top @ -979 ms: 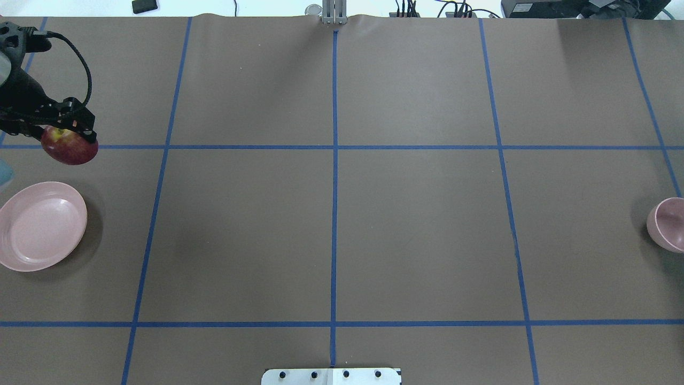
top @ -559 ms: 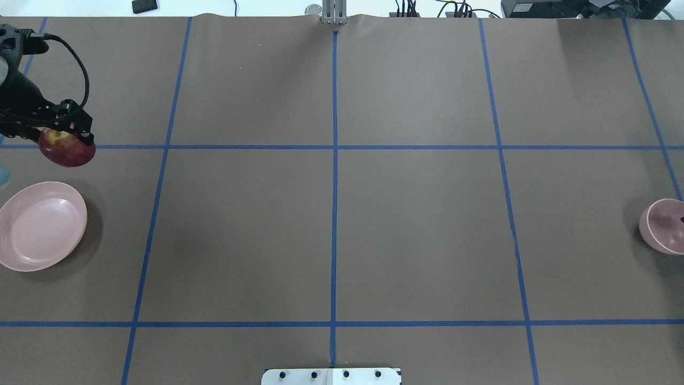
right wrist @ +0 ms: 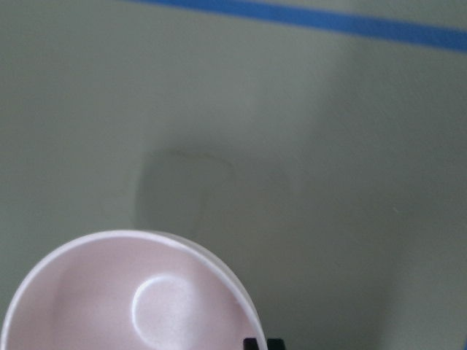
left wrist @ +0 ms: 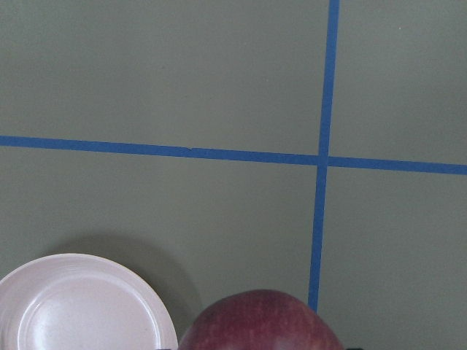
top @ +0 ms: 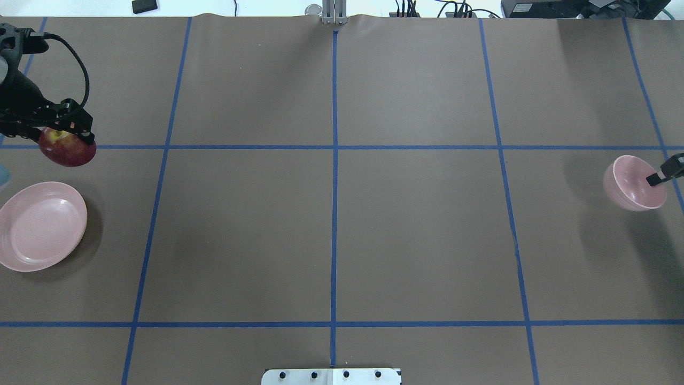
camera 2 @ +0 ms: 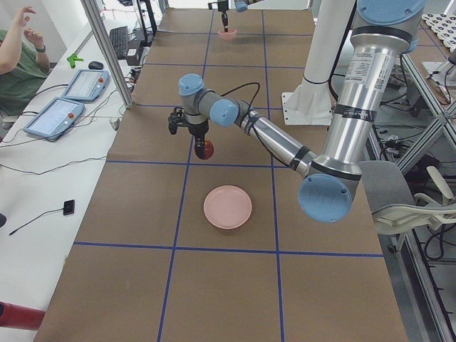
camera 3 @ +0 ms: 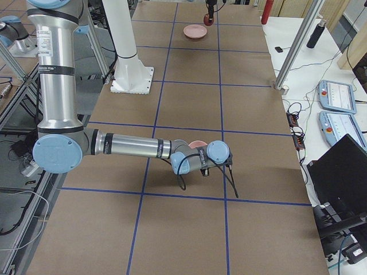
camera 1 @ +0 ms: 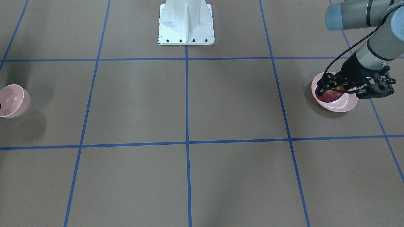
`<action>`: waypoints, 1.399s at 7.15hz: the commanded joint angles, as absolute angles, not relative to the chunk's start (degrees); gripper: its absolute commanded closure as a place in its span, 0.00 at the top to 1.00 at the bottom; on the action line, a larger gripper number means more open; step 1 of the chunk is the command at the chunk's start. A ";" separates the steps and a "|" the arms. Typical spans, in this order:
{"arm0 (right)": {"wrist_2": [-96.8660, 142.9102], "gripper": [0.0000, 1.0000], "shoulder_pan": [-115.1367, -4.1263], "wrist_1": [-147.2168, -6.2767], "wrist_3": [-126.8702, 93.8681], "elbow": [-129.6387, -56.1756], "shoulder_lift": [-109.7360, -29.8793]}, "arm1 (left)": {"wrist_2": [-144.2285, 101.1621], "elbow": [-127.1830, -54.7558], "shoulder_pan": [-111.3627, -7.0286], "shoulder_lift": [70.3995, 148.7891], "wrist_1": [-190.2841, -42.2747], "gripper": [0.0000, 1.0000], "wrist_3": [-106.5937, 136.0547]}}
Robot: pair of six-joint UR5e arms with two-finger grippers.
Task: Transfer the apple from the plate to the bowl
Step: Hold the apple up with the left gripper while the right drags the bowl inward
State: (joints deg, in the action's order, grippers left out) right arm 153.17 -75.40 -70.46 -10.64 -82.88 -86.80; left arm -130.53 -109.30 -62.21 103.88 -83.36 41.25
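My left gripper point(top: 63, 138) is shut on the dark-red apple point(top: 68, 151) and holds it in the air, beyond the plate's far side. The apple also shows in the front view point(camera 1: 329, 95) and the left wrist view point(left wrist: 259, 324). The wide pale-pink plate point(top: 40, 224) lies empty at the table's left edge. My right gripper point(top: 655, 178) is shut on the rim of the small deep pink bowl point(top: 633, 183) and holds it tilted above the table at the right edge. The bowl point(right wrist: 124, 299) is empty.
Brown paper with blue tape grid lines covers the table point(top: 331, 214). The robot's white base plate point(top: 331, 376) sits at the near middle edge. A person and control tablets point(camera 2: 64, 100) are beside the table on the operators' side.
My right gripper has carried the bowl in from the right edge, leftward and toward the far side, lifted off the table. My left gripper with the apple has barely shifted.
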 commanded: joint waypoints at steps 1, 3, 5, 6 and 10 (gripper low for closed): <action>153.90 0.00 -75.06 -73.99 -23.22 -83.84 -75.73 | -131.48 -108.81 -62.05 106.86 -83.32 0.00 45.58; 150.84 0.00 -68.50 -74.09 -36.76 -83.76 -65.96 | -134.71 -105.32 -61.70 113.68 -82.10 0.00 52.87; 142.59 0.00 -59.11 -74.18 -49.68 -83.50 -58.05 | -135.18 -104.68 -60.30 116.80 -82.18 0.00 57.47; 138.64 0.00 -54.45 -74.18 -56.45 -83.32 -54.61 | -135.26 -104.42 -59.42 117.68 -82.35 0.00 58.96; 123.51 0.00 -41.42 -73.83 -70.82 -77.88 -45.28 | -135.18 -103.27 -56.34 120.50 -82.62 0.00 63.11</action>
